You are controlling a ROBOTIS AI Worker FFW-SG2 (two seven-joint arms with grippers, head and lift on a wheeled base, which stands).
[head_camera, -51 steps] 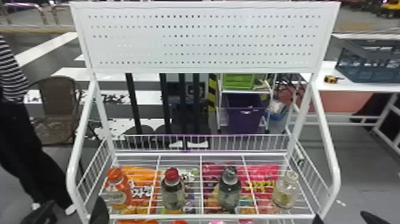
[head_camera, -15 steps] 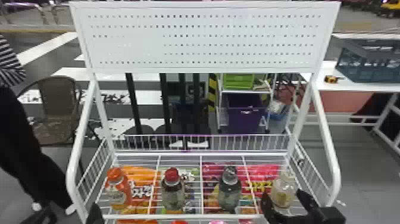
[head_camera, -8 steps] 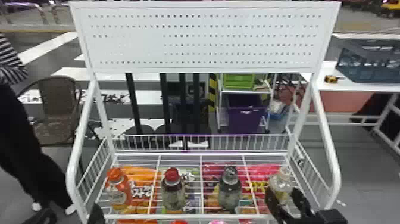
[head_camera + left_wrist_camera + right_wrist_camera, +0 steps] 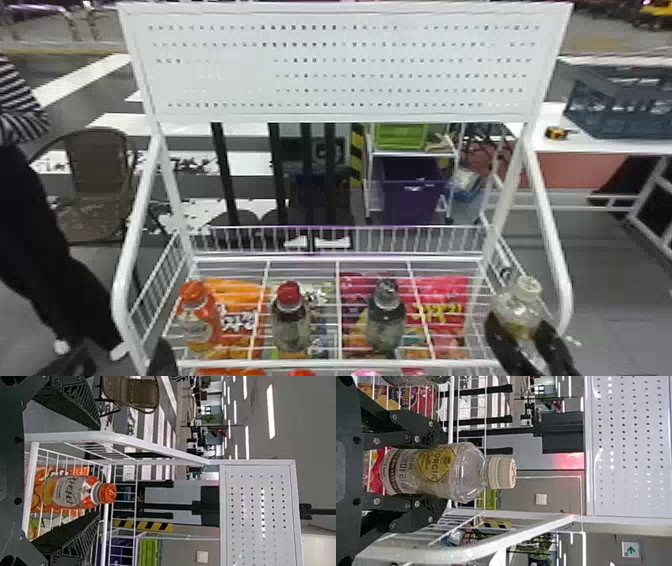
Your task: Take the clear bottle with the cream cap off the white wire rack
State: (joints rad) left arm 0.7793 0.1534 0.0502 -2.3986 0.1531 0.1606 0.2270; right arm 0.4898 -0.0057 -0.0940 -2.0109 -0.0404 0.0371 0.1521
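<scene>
In the head view my right gripper (image 4: pixel 531 345) is at the right end of the white wire rack (image 4: pixel 350 364), shut on the clear bottle (image 4: pixel 520 311) with the cream cap (image 4: pixel 528 286). The bottle is upright, at the rack's right side rail. The right wrist view has the bottle (image 4: pixel 431 471) between both fingers of my right gripper (image 4: pixel 437 470), which touch its two sides. My left gripper (image 4: pixel 162 357) waits by the rack's front left corner; in the left wrist view my left gripper (image 4: pixel 97 471) has its fingers wide apart, an orange-capped bottle (image 4: pixel 71 491) beyond them.
On the rack stand the orange-capped bottle (image 4: pixel 196 320), a red-capped bottle (image 4: pixel 291 325) and a dark-capped bottle (image 4: pixel 386 320), with snack bags (image 4: pixel 440 310) below. White tubes (image 4: pixel 550 210) border the right side, and a perforated panel (image 4: pixel 345 65) rises at the back.
My right gripper came in from the right, closed around the clear bottle and has moved it rightward from its place in the row. The left arm has barely moved.
</scene>
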